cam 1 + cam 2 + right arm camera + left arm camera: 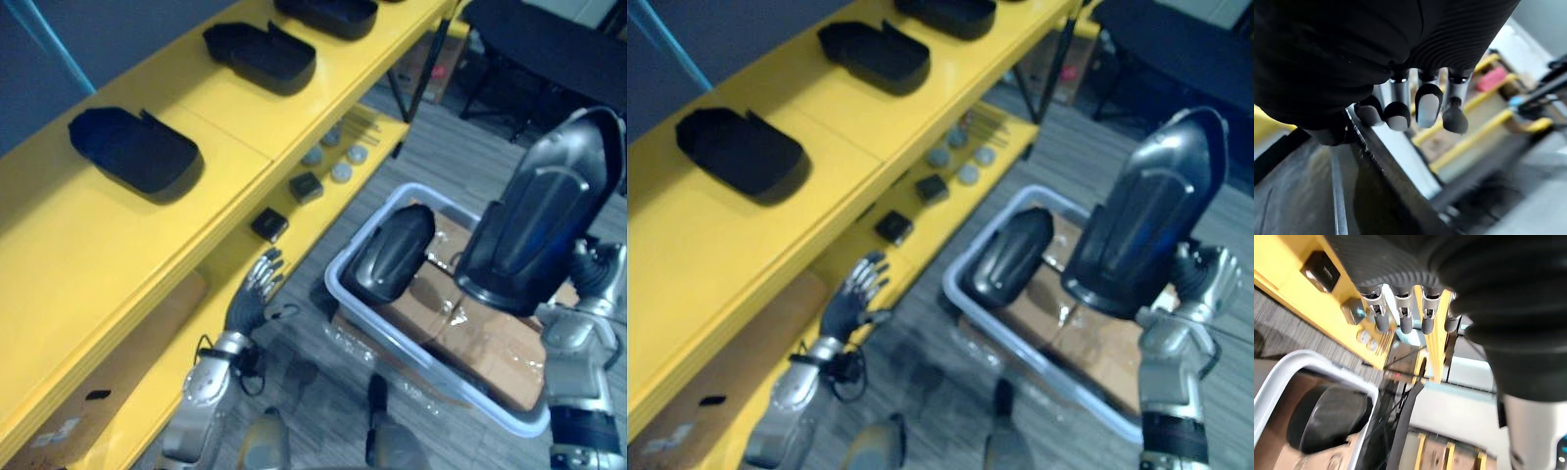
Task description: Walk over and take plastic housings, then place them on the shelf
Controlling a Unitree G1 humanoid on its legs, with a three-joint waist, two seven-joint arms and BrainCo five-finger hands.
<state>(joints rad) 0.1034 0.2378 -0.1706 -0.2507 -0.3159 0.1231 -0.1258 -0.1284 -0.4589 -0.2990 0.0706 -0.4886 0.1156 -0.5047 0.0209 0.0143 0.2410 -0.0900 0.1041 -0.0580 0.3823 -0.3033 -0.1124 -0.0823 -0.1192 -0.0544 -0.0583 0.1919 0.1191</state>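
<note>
My right hand (1205, 279) held a housing (539, 215) upright over the bin (441, 377), where a second housing (392, 253) lay. The eye views hid the grip, but the right wrist view showed fingers (1428, 105) curled over its edge. My left hand (257, 289) hung open, empty, by the shelf (225, 117).

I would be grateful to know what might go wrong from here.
The right hand grips the held housing near its lower end only, so it might tip or slip into the bin. Swinging it to the shelf could knock the shelved housings. The open left hand might brush the small parts nearby.
</note>
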